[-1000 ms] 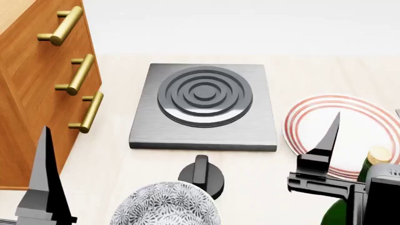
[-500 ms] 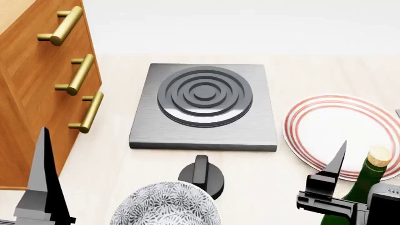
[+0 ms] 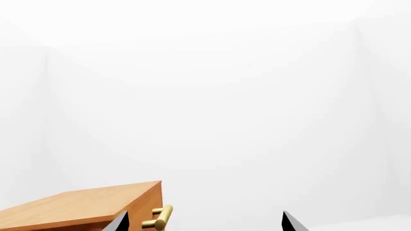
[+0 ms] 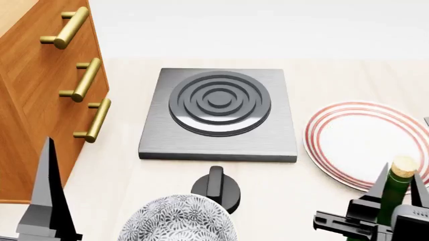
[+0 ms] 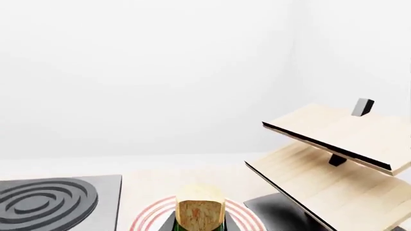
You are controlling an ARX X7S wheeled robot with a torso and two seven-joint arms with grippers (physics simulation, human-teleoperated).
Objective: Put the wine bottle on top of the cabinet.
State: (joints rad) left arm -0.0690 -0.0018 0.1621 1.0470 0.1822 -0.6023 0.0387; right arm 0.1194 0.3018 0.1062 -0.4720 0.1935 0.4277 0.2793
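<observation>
The wine bottle [image 4: 403,168], dark green with a tan cork, stands at the near right of the counter beside the striped plate. My right gripper [image 4: 400,190] has its fingers [image 4: 379,185] pressed to both sides of the neck, just under the cork [image 5: 199,210]. The reddish-brown cabinet [image 4: 37,95] with brass handles rises at the left; its top corner [image 3: 83,206] shows in the left wrist view. My left gripper [image 3: 203,224] stands open near the cabinet front, nothing between its tips; one finger [image 4: 47,196] shows in the head view.
A grey stove plate [image 4: 218,113] lies mid-counter with a black knob [image 4: 216,187] in front. A patterned bowl [image 4: 178,221] sits at the near edge. The red-ringed plate [image 4: 362,140] is on the right. A pale wood slanted rack [image 5: 334,154] stands beyond the bottle.
My right gripper has drawn back and down toward the near right, and its fingers now flank the bottle's neck. The left arm has stayed still.
</observation>
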